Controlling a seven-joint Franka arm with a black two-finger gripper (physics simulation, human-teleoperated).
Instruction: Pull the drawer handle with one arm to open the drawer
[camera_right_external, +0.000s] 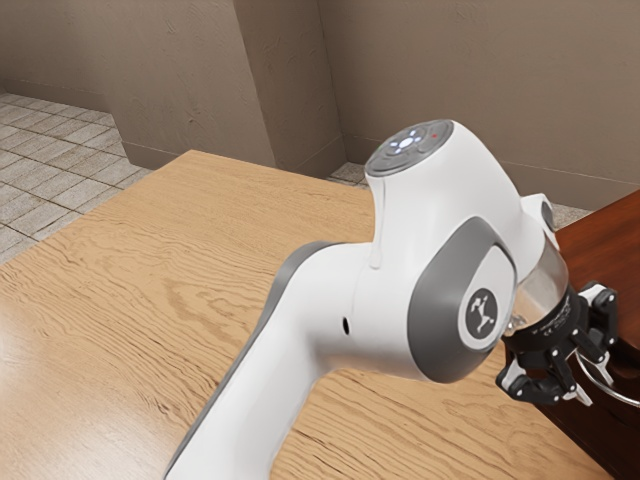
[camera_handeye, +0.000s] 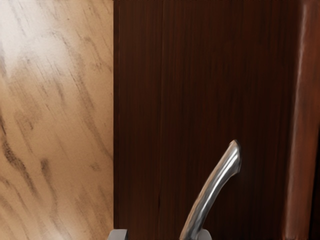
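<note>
The white arm (camera_right_external: 420, 290) fills the exterior view's foreground, reaching toward that view's right. At its end the black gripper (camera_right_external: 560, 375) is at the dark wooden drawer front (camera_handeye: 200, 75). In the wrist view two grey fingertips (camera_handeye: 117, 234) stand well apart, so the claw looks wide. The curved silver handle (camera_handeye: 215, 185) lies between them, close against one tip, though contact is hard to judge. The drawer stands on the light wooden table (camera_right_external: 150, 300), at its far right edge. Beyond are a tiled floor (camera_right_external: 50, 150) and beige walls (camera_right_external: 450, 60).
</note>
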